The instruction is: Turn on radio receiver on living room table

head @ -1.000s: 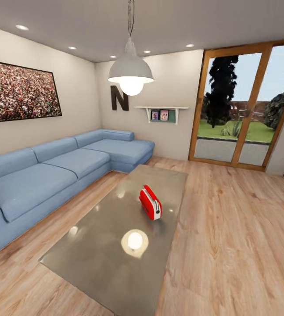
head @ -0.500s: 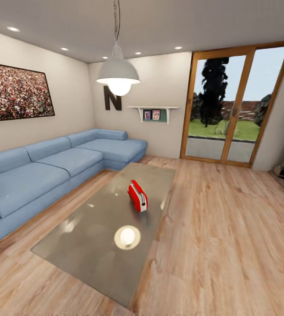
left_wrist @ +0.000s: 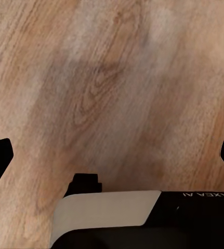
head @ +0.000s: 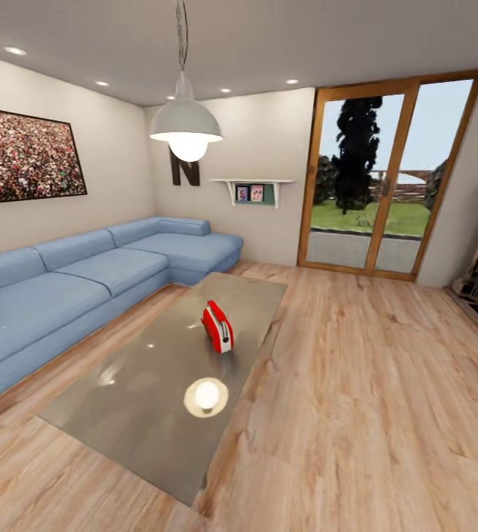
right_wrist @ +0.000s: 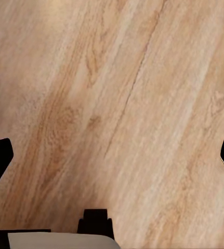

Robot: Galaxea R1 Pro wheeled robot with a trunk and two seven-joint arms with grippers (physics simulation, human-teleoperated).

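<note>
Camera swung right since last frame; radio receiver (head: pixel 217 326) unmoved on coffee table (head: pixel 150 414).
Approach step: my grippers both spread, empty; next, close in.

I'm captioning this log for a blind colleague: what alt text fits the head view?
A small red radio receiver stands upright on a glossy grey table in a living room. A light-blue L-shaped sofa lines the left wall, a white pendant lamp hangs above, and glass doors face a garden.
</note>
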